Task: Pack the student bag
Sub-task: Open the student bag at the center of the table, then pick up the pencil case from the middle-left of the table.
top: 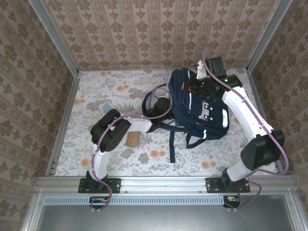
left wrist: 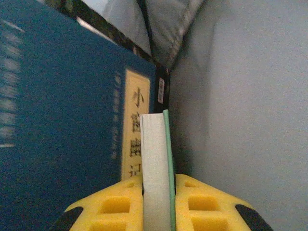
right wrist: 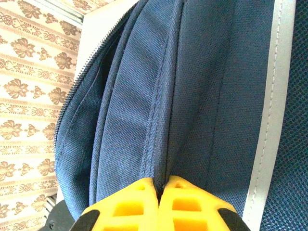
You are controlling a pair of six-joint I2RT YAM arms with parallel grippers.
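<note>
Navy fabric: the student bag (top: 202,108) lies far right on the table (top: 106,86). Inside it the left gripper (left wrist: 158,185) clamps a thin green-edged book (left wrist: 155,144), just beside a blue book (left wrist: 62,120). The right gripper (right wrist: 161,185), jaws closed, pinches a fold of the bag's far end.

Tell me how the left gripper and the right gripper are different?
The left gripper holds a thin green-edged book; the right gripper pinches navy fabric of the student bag. The left gripper's jaws stand slightly apart around the book; the right gripper's nearly meet. The left gripper is inside the bag beside a blue book; the right gripper is outside. Both are yellow.
</note>
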